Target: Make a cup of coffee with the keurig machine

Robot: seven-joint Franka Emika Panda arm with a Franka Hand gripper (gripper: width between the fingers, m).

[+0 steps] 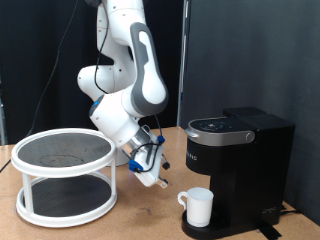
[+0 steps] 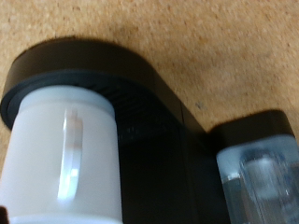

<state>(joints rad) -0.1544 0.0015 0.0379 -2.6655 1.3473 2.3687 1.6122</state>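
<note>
The white cup (image 1: pixel 198 208) stands upright on the round drip base of the black keurig machine (image 1: pixel 240 150), under its silver-ringed top. The lid is down. My gripper (image 1: pixel 156 178) hangs low over the table, to the exterior view's left of the cup and apart from it, tilted towards the machine. Nothing shows between its fingers. In the wrist view the cup (image 2: pixel 65 163) shows with its handle facing the camera, on the black drip base (image 2: pixel 140 84), with the machine's body (image 2: pixel 257 173) beside it. The fingers do not show in the wrist view.
A white two-tier round rack (image 1: pixel 65 175) with dark mesh shelves stands on the wooden table (image 1: pixel 140 225) at the exterior view's left. A black curtain hangs behind. A cable runs from the machine at the exterior view's bottom right.
</note>
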